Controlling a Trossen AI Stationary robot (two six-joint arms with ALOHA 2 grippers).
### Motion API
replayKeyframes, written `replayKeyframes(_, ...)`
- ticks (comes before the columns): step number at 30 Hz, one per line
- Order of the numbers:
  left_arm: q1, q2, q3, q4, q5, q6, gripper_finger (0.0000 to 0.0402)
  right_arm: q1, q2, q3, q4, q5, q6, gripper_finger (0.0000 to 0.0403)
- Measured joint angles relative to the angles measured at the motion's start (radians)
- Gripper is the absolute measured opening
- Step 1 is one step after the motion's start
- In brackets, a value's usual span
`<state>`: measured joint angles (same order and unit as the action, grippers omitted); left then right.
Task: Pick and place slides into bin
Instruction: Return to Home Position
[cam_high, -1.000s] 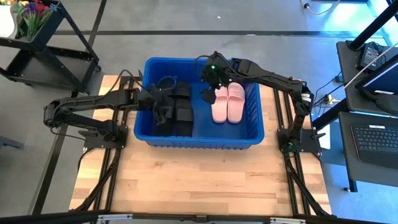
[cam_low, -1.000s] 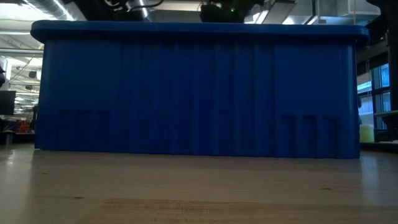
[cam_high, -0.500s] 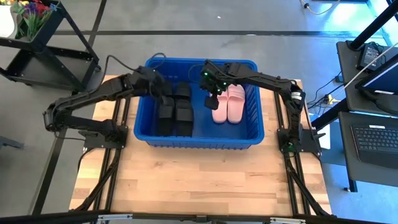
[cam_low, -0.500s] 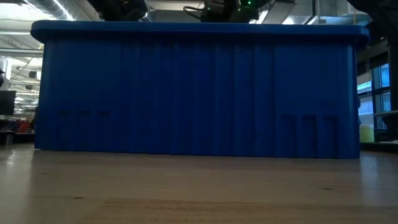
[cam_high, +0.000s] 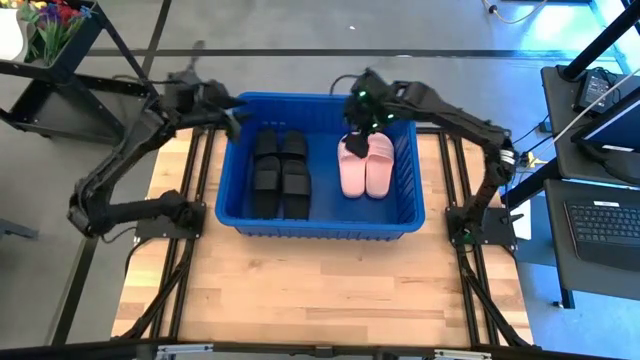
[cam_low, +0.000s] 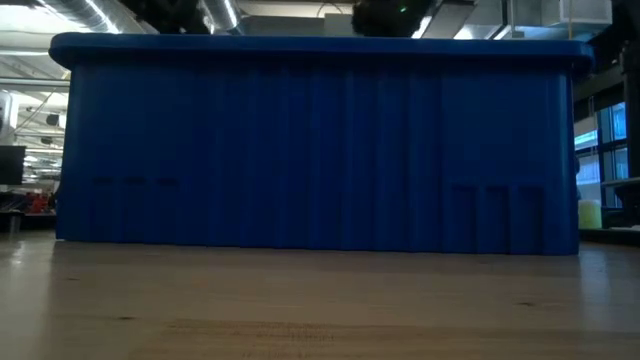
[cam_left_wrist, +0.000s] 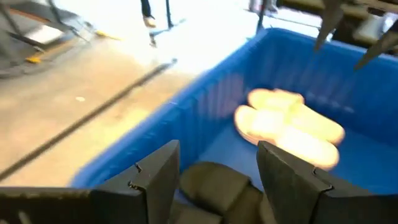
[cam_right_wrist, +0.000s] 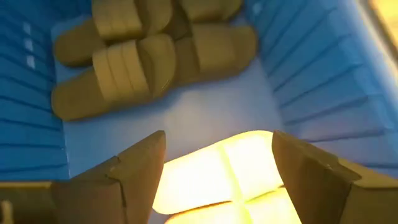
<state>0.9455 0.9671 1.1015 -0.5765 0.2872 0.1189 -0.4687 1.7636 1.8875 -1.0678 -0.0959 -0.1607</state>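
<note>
All six slides lie inside the bin (cam_high: 320, 215), which stands on the far half of the bench (cam_high: 300, 290). From the high view we see the black slides (cam_high: 279, 172) in the bin's left half. They are set as two columns of two, end to end. The pale pair (cam_high: 366, 165) lies side by side in the right half, touching each other. Every slide has its long axis running from the bench's near edge toward its far edge, parallel to the bin's short walls. We cannot tell from above which end is the toe.

The left pincer (cam_high: 237, 118) hangs over the bin's far left corner, above the rim. Its wrist view shows the two fingers (cam_left_wrist: 155, 180) spread apart with nothing between them. A black slide (cam_left_wrist: 214, 186) sits below the gap and the pale pair (cam_left_wrist: 289, 124) lies farther off across the blue floor.

The right pincer (cam_high: 357, 128) hovers over the far end of the pale pair. Its fingers (cam_right_wrist: 124, 180) are also parted and empty. Its wrist view looks down on the pale pair (cam_right_wrist: 224, 171) and, beyond it, the black slides (cam_right_wrist: 149, 56) with their wide straps showing, a detail the high view does not give.

The low view shows only the bin's ribbed near wall (cam_low: 320, 150), which hides every slide. Dark arm parts show just over the rim.
</note>
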Motion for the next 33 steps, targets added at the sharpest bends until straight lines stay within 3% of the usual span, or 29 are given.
replayKeyframes(3,0.079,-0.062,0.000,-0.020,0.012,0.014,0.0208,-0.022,-0.092,-0.069,0.045,0.016,0.021,0.0294)
replayKeyframes(8,0.168,-0.172,-0.045,-0.029,0.016,-0.004,0.0208,-0.054,-0.364,-0.375,0.231,0.190,0.109,0.0294)
replayKeyframes(18,0.242,-0.382,-0.326,0.192,0.032,-0.165,0.0208,-0.077,-0.951,-0.891,0.577,0.419,0.186,0.0294)
replayKeyframes(23,0.241,-0.456,-0.428,0.197,-0.070,-0.264,0.0208,-0.077,-1.157,-1.048,0.617,0.559,0.220,0.0294)
replayKeyframes(26,0.242,-0.500,-0.489,0.209,-0.114,-0.273,0.0208,-0.077,-1.262,-1.129,0.637,0.579,0.236,0.0294)
replayKeyframes(33,0.241,-0.625,-0.641,0.264,-0.033,-0.232,0.0208,-0.077,-1.482,-1.296,0.671,0.580,0.206,0.0294)
